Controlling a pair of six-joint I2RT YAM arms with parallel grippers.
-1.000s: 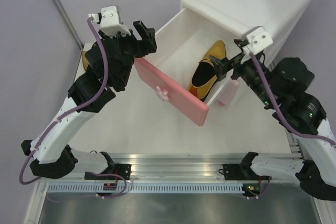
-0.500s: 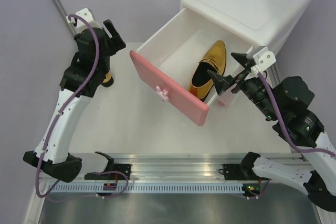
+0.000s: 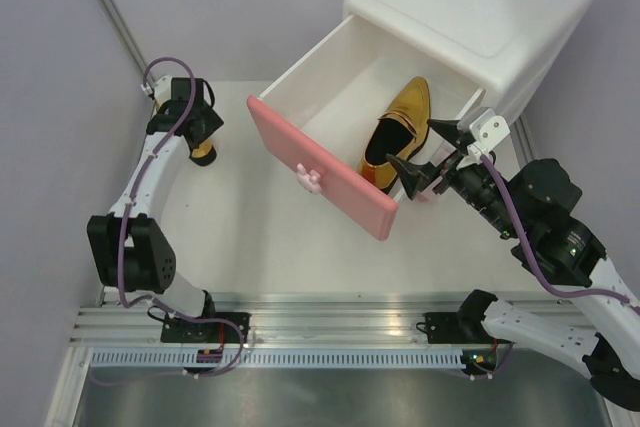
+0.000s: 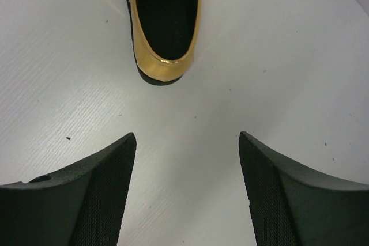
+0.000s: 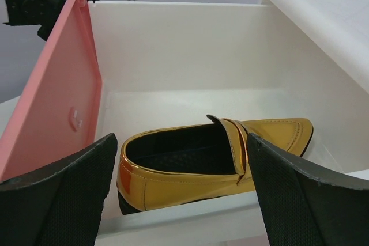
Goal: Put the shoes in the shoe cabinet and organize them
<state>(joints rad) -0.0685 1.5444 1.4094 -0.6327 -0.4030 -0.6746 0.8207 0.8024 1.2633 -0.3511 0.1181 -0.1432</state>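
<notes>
Surface: a white ribbed tabletop [image 3: 250, 247] is lying between pale lilac walls [image 3: 60, 67].
Shoe cabinet: a small white rounded plastic chest [image 3: 480, 7] is standing at the far right, its pink-fronted upper drawer [image 3: 320, 172] jutting leftward.
Shoe, stored: a shiny gold pointed shoe [image 3: 395, 137] is lying inside that drawer.
Shoe, loose: a second gold shoe [image 4: 164, 27] is resting on the tabletop by the far left edge.
Left hand [image 4: 187, 142]: hovering over the loose shoe's heel end, fingers spread, pinching nothing.
Right hand [image 5: 181, 142]: hanging at the drawer's right rim, fingers spread, holding nothing.
Open room: a broad stretch of tabletop is showing between the pink front and the near metal rail [image 3: 330, 312].
</notes>
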